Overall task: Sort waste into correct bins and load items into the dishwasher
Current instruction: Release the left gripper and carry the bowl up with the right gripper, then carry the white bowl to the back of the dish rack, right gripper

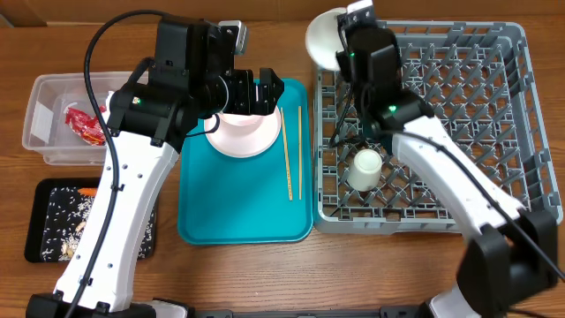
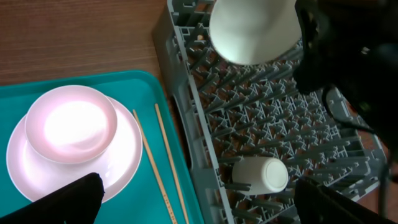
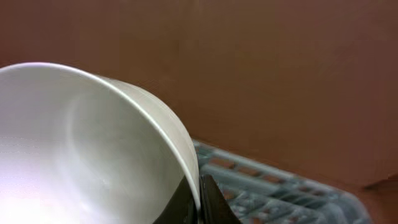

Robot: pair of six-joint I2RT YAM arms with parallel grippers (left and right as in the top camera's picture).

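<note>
Top centre, the right gripper (image 3: 198, 199) pinches the bowl (image 1: 322, 40) by its rim — a slip could crack it on the rack (image 1: 526, 132) — left gripper (image 1: 269, 93) spread wide.

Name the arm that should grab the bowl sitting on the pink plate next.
Left. The left gripper hangs open right over that bowl on the teal tray; the right gripper is shut on the other bowl at the rack's corner.
</note>
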